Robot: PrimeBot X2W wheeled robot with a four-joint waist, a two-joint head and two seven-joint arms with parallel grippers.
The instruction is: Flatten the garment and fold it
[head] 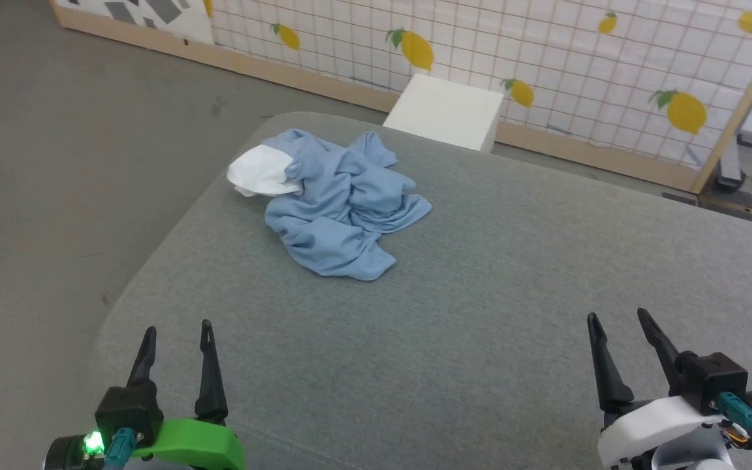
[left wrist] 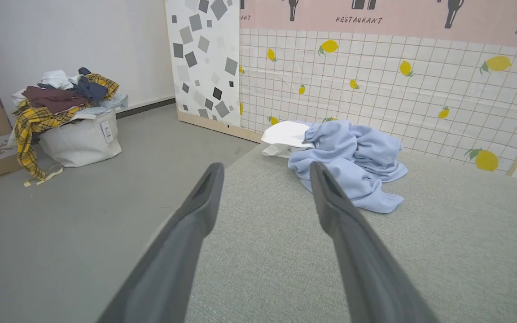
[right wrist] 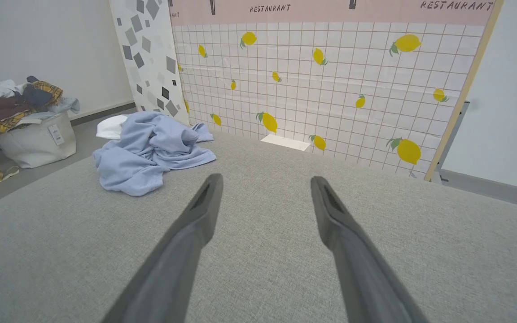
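On a grey table (head: 480,313), the crumpled shirt (head: 340,202) is seen well apart from 2 wide-spread, empty grippers, left (head: 177,329) and right (head: 617,316).

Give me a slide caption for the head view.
Crumpled light blue garment lies on the grey surface, beyond the open left gripper and right gripper, neither touching it.
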